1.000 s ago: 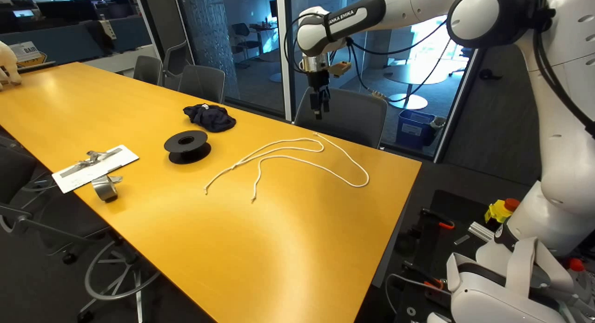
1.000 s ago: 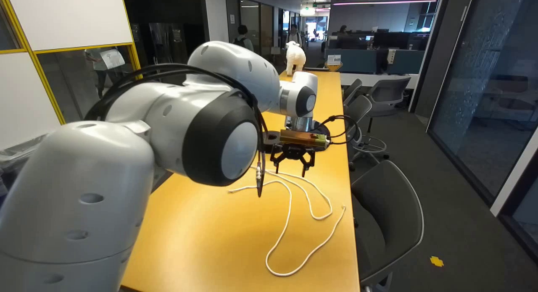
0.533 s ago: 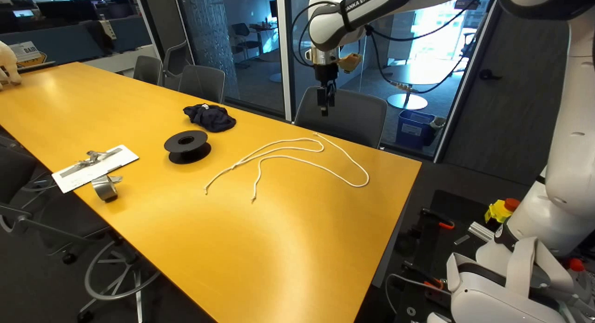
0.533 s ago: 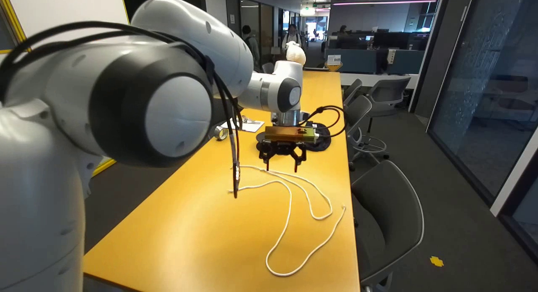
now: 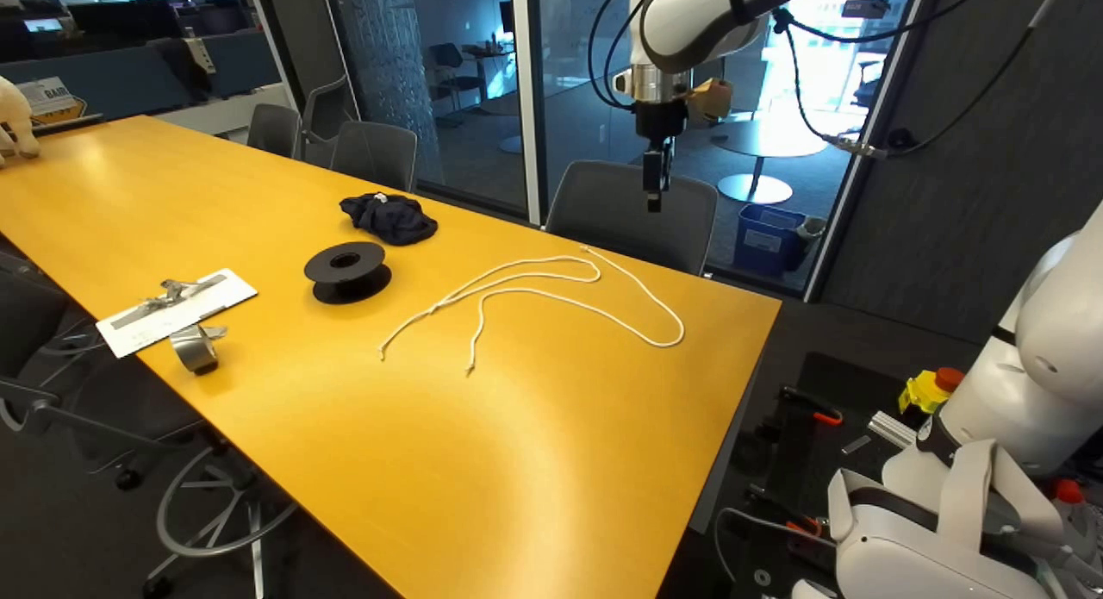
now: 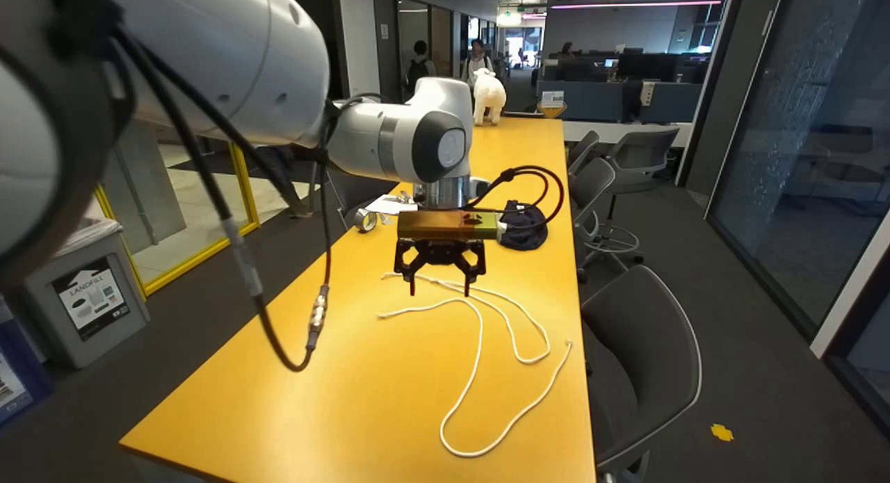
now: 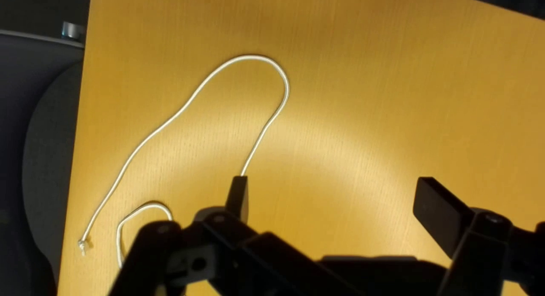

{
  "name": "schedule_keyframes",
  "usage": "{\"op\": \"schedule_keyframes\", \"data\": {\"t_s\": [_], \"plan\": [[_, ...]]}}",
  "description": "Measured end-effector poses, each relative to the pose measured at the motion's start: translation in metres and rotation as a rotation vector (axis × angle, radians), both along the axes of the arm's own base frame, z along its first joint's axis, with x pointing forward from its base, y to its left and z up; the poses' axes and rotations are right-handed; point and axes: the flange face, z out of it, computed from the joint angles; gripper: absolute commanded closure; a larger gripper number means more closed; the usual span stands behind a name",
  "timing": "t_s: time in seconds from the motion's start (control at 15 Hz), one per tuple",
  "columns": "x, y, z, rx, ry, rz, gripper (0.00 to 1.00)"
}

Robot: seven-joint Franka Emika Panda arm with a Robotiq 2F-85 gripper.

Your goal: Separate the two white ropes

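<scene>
Two white ropes lie on the yellow table. The larger rope [image 5: 681,327] makes a wide bend near the table's end, and its knotted end [image 7: 83,243] shows in the wrist view. The smaller rope [image 6: 546,344] doubles back on itself, its strands meeting near the spool side. The ropes run close together in both exterior views, with a narrow gap between them. My gripper [image 6: 439,292] is open above the table, apart from both ropes. In the wrist view the gap of the gripper [image 7: 332,179] holds nothing, and the left finger [image 7: 238,193] hides part of the larger rope.
A black spool [image 5: 347,271] and a dark cloth [image 5: 392,220] sit beyond the ropes. A white clipboard [image 5: 177,310] and a roll of silver tape [image 5: 194,351] are at the table's left edge. A grey chair [image 6: 640,372] stands against the side.
My open gripper has moved rightward in an exterior view where the arm base is at right, and leftward where the camera looks along the table. The ropes have stayed put.
</scene>
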Motion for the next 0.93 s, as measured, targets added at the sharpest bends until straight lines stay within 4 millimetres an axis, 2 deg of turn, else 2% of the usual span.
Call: {"op": "schedule_keyframes", "data": {"t_s": [0.2, 0.33, 0.67, 0.93], "plan": [[-0.028, 0.009, 0.017, 0.005, -0.02, 0.079, 0.0], [-0.038, 0.014, 0.029, 0.008, -0.042, 0.125, 0.0], [-0.044, 0.03, 0.055, 0.076, -0.12, 0.078, 0.0], [-0.045, 0.047, 0.064, 0.075, -0.138, -0.036, 0.0]]}}
